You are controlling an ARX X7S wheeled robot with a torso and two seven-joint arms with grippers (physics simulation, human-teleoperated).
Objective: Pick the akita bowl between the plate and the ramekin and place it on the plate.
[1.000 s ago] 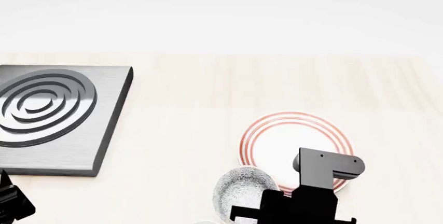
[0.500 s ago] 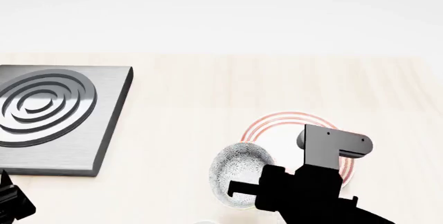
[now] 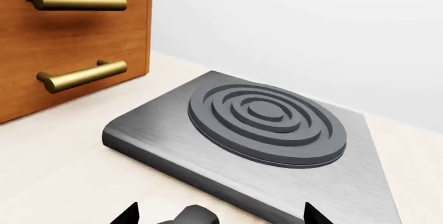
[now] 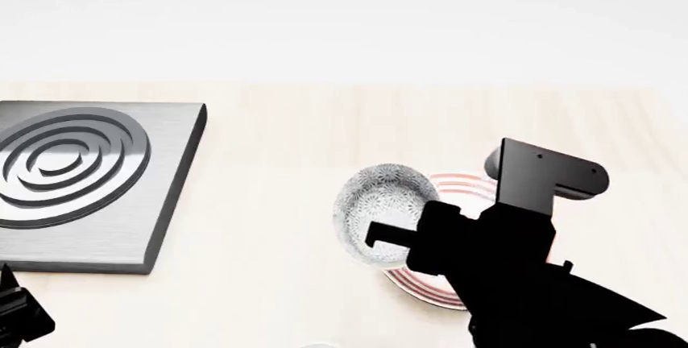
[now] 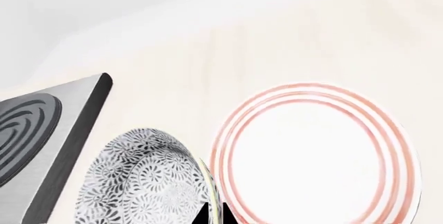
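Note:
The akita bowl, grey-and-white speckled, hangs tilted on its side above the table, overlapping the left edge of the plate. My right gripper is shut on its rim, one finger inside and one outside. In the right wrist view the gripper pinches the bowl's thin edge, and the white, red-ringed plate lies just beyond it. The ramekin shows only as a pale sliver at the head view's bottom edge. My left gripper rests at the lower left, open and holding nothing.
A grey metal slab with raised concentric rings lies at the left of the table; my left wrist camera faces it. A wooden cabinet with brass handles stands beyond the slab.
My right gripper has risen and moved farther across the table with the bowl, which left the table, tipped onto its side and now overlaps the plate's left edge. The left arm is still.

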